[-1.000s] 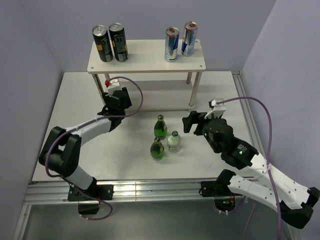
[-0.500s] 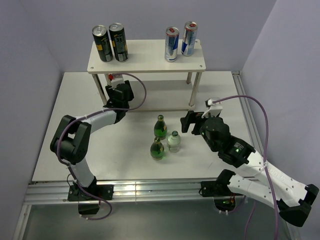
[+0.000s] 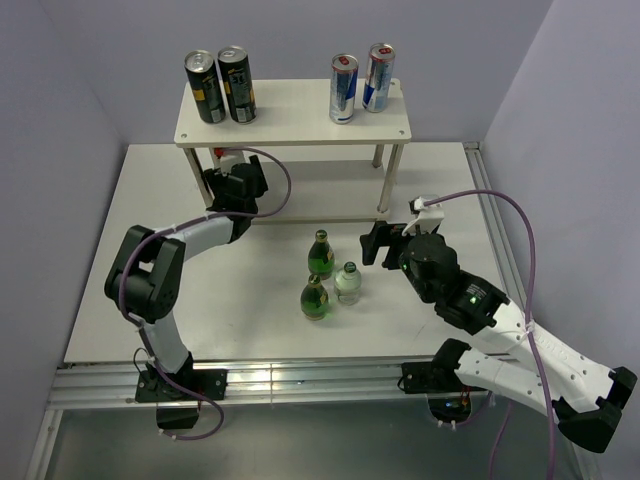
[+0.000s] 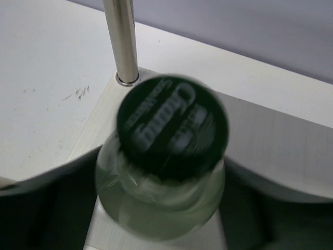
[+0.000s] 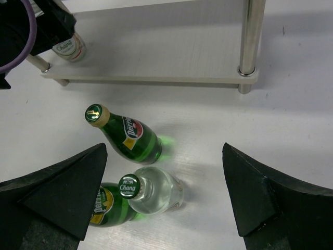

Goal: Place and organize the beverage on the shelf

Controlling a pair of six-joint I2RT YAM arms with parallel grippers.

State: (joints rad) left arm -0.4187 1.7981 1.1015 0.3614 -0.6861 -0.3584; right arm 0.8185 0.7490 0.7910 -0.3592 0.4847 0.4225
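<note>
The shelf (image 3: 290, 118) stands at the back of the table. My left gripper (image 3: 230, 176) reaches under its top board at the left front corner. In the left wrist view that gripper (image 4: 161, 208) is open around a clear Chang bottle (image 4: 166, 172), which stands upright on the lower board (image 4: 276, 140) beside a leg (image 4: 122, 41). The right wrist view shows this bottle (image 5: 68, 48) too. Two green Perrier bottles (image 3: 320, 254) (image 3: 315, 298) and a second clear bottle (image 3: 348, 283) stand on the table. My right gripper (image 3: 378, 243) hovers open just right of them, its fingers (image 5: 67, 187) wide apart.
Two black cans (image 3: 220, 87) stand at the left end of the top board and two silver-blue cans (image 3: 360, 82) at the right end. Purple walls close in the table on three sides. The shelf's right front leg (image 5: 250, 36) is near my right gripper.
My left gripper has moved toward the shelf and in under its top board with the clear bottle. My right gripper has crept slightly left toward the bottles.
</note>
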